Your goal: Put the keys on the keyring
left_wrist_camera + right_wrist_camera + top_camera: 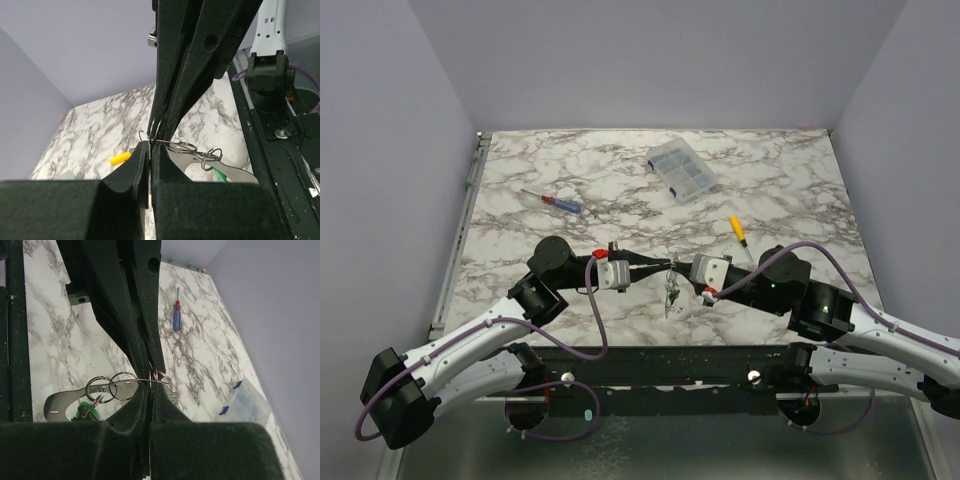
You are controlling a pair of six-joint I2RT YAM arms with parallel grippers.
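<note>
My two grippers meet tip to tip above the near middle of the table. A thin wire keyring [159, 376] is pinched between them, and it also shows in the left wrist view [148, 135]. My left gripper [150, 146] is shut on it, and my right gripper [151, 388] is shut on it from the other side. Two more rings [112, 386] hang linked beside it, with a flat silvery key [57, 404] and a green tag [84, 412]. In the top view the keys [670, 290] dangle well above the marble between the left gripper [660, 268] and the right gripper [680, 269].
A yellow-handled screwdriver [738, 230] lies right of centre. A red and blue screwdriver [555, 202] lies at the left. A clear plastic parts box [680, 168] stands at the back. The black rail [660, 355] with both arm bases runs along the near edge.
</note>
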